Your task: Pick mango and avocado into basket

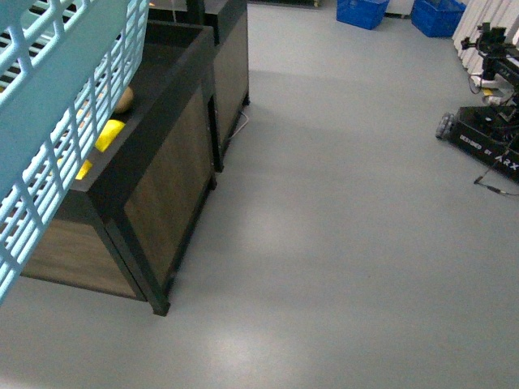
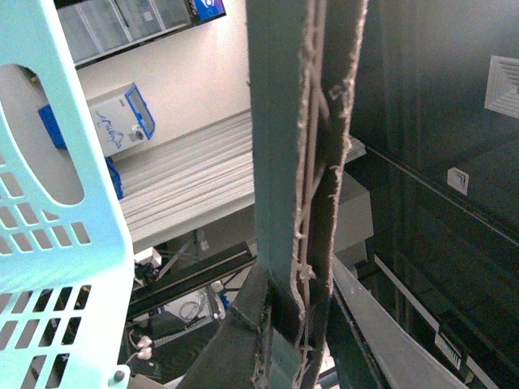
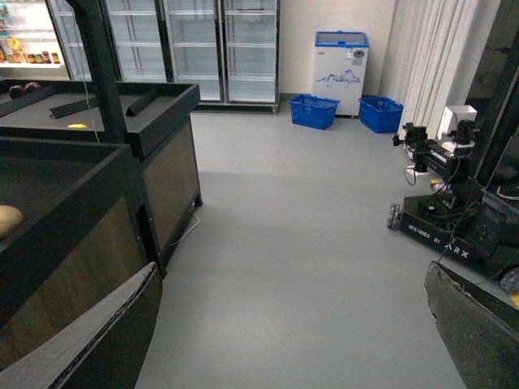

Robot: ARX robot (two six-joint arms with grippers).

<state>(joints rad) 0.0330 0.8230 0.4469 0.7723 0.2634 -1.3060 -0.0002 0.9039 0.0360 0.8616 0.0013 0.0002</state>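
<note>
Front view is partly blocked on its left by a light aqua plastic basket with slotted sides [image 1: 49, 97], which hangs raised and close to the lens. Through its slots and just past its edge stands a black produce bin with wood-grain side panels [image 1: 162, 170]. A rounded tan-orange fruit [image 1: 123, 99] and some bright yellow pieces [image 1: 109, 134] lie inside the bin; whether either is the mango cannot be told. A second black bin [image 1: 231, 57] stands directly behind the first. The smooth grey floor [image 1: 340, 243] is bare across the middle of the room. At its far side are blue plastic crates [image 1: 361, 11], and to the right stands another black wheeled robot base with cables [image 1: 486, 134]. The right wrist view adds a row of glass-door fridges [image 3: 219, 49] and a white chest freezer with a blue lid [image 3: 340, 61] along the back wall. In the left wrist view the left gripper [image 2: 300, 279] points roughly level across the room, rolled to one side. Its dark jaws are closed onto the basket's grey-green handle bar [image 2: 280, 121], which has jagged reddish-brown edges, and the aqua wall hangs just beside it. The right gripper [image 3: 292, 271] is held level over the floor, its two dark fingers [image 3: 105, 332] spread wide with nothing between them.
</note>
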